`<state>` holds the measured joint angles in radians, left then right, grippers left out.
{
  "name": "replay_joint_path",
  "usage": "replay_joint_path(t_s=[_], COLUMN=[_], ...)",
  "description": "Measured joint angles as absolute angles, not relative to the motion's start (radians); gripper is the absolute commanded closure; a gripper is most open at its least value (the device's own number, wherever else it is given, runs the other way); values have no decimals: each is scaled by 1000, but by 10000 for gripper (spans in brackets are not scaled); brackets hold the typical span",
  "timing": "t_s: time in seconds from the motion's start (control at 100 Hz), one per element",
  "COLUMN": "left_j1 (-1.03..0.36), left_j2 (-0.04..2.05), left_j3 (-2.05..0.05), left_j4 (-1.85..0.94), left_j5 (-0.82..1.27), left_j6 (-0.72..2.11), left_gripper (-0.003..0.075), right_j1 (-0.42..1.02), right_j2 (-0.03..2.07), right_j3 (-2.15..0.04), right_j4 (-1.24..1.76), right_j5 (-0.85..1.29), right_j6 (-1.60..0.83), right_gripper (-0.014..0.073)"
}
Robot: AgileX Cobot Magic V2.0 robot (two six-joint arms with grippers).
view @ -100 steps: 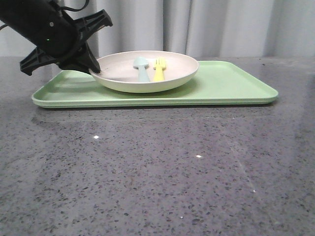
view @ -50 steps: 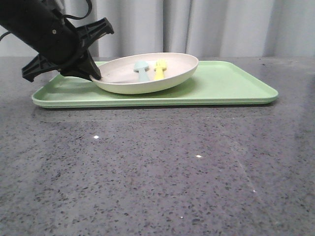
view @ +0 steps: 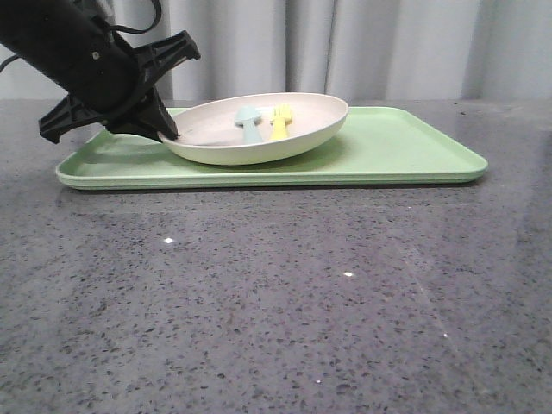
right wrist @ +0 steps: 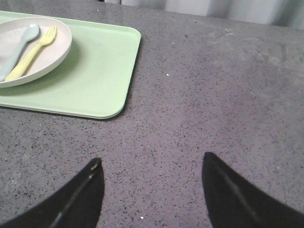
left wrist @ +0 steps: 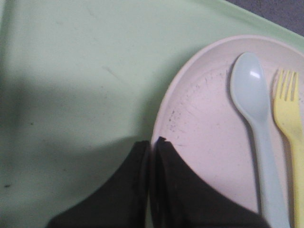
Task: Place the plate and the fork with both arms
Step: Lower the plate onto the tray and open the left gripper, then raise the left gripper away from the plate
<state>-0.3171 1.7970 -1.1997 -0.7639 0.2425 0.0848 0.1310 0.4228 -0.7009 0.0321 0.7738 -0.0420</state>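
Note:
The cream-white plate [view: 259, 145] sits on the green tray [view: 405, 151], tilted with its left rim low and its right rim raised. Inside it lies the yellow fork [view: 280, 123], beside a pale blue spoon [view: 249, 123]. My left gripper [view: 166, 131] is shut on the plate's left rim. The left wrist view shows its fingers [left wrist: 142, 156] pinching that rim, one finger under the plate [left wrist: 209, 133] and one on top, with the fork [left wrist: 289, 123] further in. My right gripper [right wrist: 152, 164] hangs open over bare table, apart from the tray [right wrist: 95, 71], plate [right wrist: 47, 52] and fork [right wrist: 31, 54].
The tray fills the back middle of the grey speckled table [view: 276, 302]. A spoon [left wrist: 254, 104] lies parallel to the fork in the plate. A grey curtain [view: 388, 43] hangs behind the table's far edge.
My left gripper has dropped slightly with the plate's left rim, so the plate has gone from nearly level to tilted. Over the last half second almost nothing has moved.

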Motion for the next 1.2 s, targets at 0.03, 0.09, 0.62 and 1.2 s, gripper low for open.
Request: replay_joint_path(t_s=[0.03, 0.09, 0.62, 1.2], left_j1=[-317, -317, -317, -221], left_j2=[1797, 1797, 1797, 1563], left_j3=[-1200, -1200, -1207, -1207], left_j4=[-764, -764, -743, -518], left_j5=[243, 243, 247, 399], left_j6=[85, 85, 82, 80], left_gripper=[670, 624, 309, 311], right_j1=[131, 131, 131, 131], right_j2=[423, 423, 423, 423], right_j3=[-701, -701, -701, -701], right_j4=[32, 32, 32, 32], right_j5=[774, 774, 774, 774], right_j6=[-42, -42, -42, -42], right_gripper=[136, 136, 136, 136])
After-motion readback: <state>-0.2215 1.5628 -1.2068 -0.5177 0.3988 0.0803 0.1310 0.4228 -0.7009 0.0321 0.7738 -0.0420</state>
